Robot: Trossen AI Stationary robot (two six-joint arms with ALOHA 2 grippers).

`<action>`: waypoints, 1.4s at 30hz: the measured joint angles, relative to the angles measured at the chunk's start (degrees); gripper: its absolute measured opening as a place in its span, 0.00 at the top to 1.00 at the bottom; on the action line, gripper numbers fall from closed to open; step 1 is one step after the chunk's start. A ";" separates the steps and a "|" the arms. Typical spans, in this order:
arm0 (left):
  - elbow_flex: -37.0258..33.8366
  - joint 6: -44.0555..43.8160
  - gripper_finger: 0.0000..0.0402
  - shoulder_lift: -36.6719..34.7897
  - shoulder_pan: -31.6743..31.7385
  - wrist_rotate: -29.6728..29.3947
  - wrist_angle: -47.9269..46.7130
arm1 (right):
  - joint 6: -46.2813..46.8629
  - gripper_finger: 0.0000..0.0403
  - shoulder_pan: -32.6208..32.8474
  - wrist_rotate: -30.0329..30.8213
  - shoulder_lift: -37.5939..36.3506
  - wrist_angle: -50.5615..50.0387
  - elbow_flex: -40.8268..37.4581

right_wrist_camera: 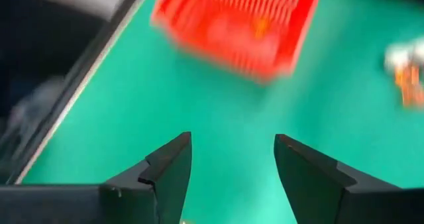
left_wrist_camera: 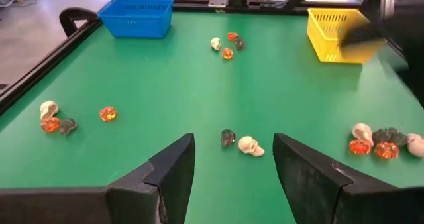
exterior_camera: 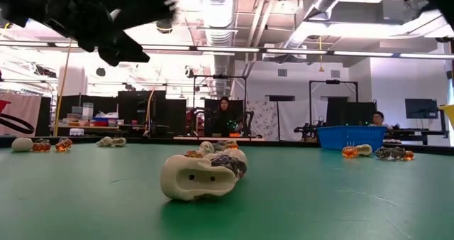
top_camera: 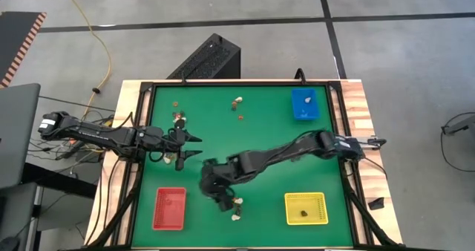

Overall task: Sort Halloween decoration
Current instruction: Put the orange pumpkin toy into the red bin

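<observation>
The Halloween decoration lies scattered on the green table [top_camera: 260, 143] as small trinkets. A whitish skull [left_wrist_camera: 250, 145] and a dark piece [left_wrist_camera: 228, 137] sit just ahead of my left gripper [top_camera: 196, 146], which hovers open at the table's left with nothing between its fingers. Another cluster [top_camera: 237, 209] rests near the front edge, its whitish skull [exterior_camera: 197, 177] close in the low view. My right gripper [right_wrist_camera: 232, 164] is open above the table beside that cluster, pointing slantwise down toward the red tray [right_wrist_camera: 238, 22], and touches nothing.
The red tray [top_camera: 169, 208] stands at the front left, the yellow tray [top_camera: 306, 208] at the front right and the blue tray [top_camera: 303, 104] at the far right. More trinkets lie at the far middle [top_camera: 237, 102] and far left [top_camera: 177, 119]. A black rim [top_camera: 141, 169] edges the table.
</observation>
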 joint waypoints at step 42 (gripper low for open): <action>28.25 -24.96 0.52 30.79 7.45 1.26 -66.25 | 2.13 0.53 -12.31 9.93 -65.98 58.54 -91.95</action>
